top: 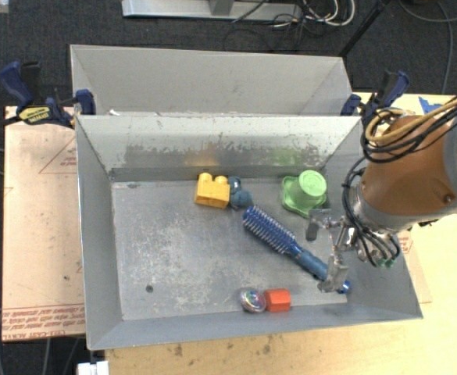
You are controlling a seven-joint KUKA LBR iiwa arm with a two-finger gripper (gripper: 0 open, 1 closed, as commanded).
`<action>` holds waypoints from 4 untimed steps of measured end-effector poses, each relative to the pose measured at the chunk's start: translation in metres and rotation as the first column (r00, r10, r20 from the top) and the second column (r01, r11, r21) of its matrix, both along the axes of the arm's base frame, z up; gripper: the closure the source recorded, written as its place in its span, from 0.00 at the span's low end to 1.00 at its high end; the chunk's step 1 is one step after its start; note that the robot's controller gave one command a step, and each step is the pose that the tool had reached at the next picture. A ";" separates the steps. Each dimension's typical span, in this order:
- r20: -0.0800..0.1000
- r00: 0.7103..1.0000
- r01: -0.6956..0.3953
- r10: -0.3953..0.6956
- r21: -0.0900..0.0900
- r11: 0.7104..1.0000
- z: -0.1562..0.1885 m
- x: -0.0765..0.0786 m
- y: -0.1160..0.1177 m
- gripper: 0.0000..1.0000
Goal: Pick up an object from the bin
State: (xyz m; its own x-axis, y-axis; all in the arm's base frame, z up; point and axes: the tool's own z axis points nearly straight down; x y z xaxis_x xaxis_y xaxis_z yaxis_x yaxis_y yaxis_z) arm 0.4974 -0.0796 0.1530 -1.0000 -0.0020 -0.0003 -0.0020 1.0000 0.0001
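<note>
Gripper: you see the gripper [334, 269] low in the bin's right part, near the front wall, hanging from the arm that comes in from your right.
Grip state: you cannot make out whether it is spread or closed; the metal parts at its tip crowd together against the bin floor.
Nearest thing: the hairbrush [281, 243], blue, lies flat on the floor and runs on a slant from the middle of the bin down toward the right front.
Brush ends: its bristle head points up and left, and its handle end lies right at the gripper's tip. You cannot tell whether the two touch.
Bin: the bin [166, 248] is grey metal with sloping walls, and its left half of floor is bare.
Cup: a green cup [305, 191] lies near the back wall, just up and left of the arm, apart from the brush.
Block: a yellow block [212, 190] sits near the back wall at the middle, with a small blue piece [240, 197] touching its right side; that piece is just above the brush head.
Front things: a shiny ball [252, 300] and an orange block [278, 300] lie side by side against the front wall, left of the gripper and well below the brush.
Arm: the orange cover [404, 186] and looped cables [404, 127] sit over the bin's right rim.
</note>
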 end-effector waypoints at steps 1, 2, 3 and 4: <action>-0.001 0.999 0.050 -0.050 0.001 0.999 -0.087 0.004 -0.015 0.00; 0.001 0.999 0.048 -0.048 0.001 0.999 -0.083 0.005 -0.014 1.00; 0.008 1.000 0.003 -0.003 0.000 1.000 0.027 -0.009 0.005 1.00; 0.013 1.000 0.001 -0.001 -0.002 1.000 0.124 0.036 -0.005 1.00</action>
